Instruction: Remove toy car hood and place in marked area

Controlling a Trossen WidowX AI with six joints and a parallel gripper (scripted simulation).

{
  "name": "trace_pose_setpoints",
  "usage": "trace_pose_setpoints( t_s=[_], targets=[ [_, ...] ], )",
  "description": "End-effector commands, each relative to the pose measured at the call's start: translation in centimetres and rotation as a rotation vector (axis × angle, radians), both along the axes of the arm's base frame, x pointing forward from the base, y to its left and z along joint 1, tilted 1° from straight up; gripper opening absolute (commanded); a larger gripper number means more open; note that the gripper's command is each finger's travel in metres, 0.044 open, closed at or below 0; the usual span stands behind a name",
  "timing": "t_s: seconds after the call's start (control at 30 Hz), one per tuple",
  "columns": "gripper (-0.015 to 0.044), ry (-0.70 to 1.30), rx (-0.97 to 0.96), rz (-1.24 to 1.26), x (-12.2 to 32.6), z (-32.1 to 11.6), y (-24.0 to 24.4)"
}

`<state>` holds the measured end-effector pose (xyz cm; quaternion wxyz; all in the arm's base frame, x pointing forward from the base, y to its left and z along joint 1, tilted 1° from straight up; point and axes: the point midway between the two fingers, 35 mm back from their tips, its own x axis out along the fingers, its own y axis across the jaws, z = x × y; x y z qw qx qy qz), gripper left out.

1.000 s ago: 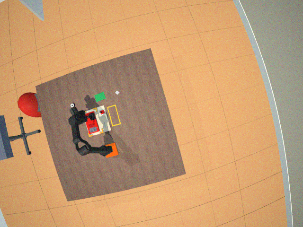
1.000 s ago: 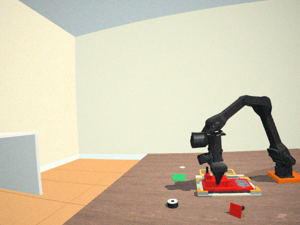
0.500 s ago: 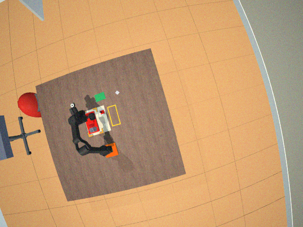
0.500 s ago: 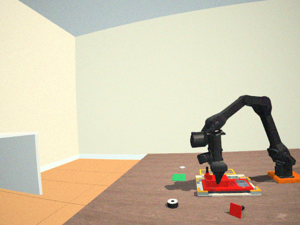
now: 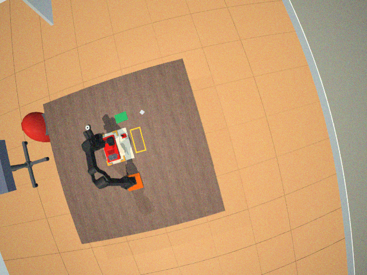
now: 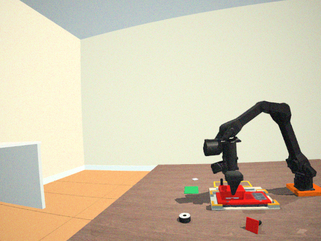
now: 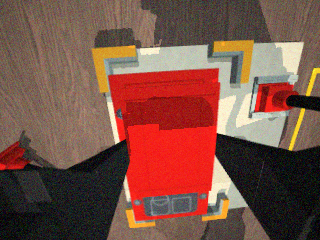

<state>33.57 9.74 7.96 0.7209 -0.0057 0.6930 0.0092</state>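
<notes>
The toy car [image 5: 112, 153] [image 6: 250, 197] [image 7: 164, 80], a flat red body with a grey grid at one end, sits in a pale fixture [image 5: 129, 152] [image 6: 243, 208] [image 7: 267, 56] with orange corners. My gripper [image 5: 110, 141] [image 6: 233, 193] [image 7: 170, 140] is shut on the red box-shaped hood [image 6: 223, 191] [image 7: 170, 167], with a finger on either side. The hood looks slightly raised over the car; its underside is hidden. The yellow-outlined marked area [image 5: 143, 138] [image 6: 250, 184] [image 7: 298, 126] lies beside the fixture, on the side away from the car.
A small red piece [image 5: 124, 136] [image 7: 262, 97] with an upright black peg sits on the fixture beside the car. A green square [image 5: 121, 117] [image 6: 191, 190], a small white square [image 5: 141, 112] [image 6: 194, 179], a wheel [image 5: 87, 127] [image 6: 184, 218] and a red plate [image 6: 252, 225] are also on the table.
</notes>
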Motion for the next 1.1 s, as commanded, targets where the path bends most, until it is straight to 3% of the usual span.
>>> trace_pose_setpoints(
  t_s=[0.0,0.63,1.07],
  targets=[
    [0.0,-0.009,0.003,0.0,0.1,0.6,0.0],
    [0.0,-0.009,0.003,0.0,0.0,1.9,0.0],
    [0.0,-0.009,0.003,0.0,-0.2,6.1,0.0]
  ],
)
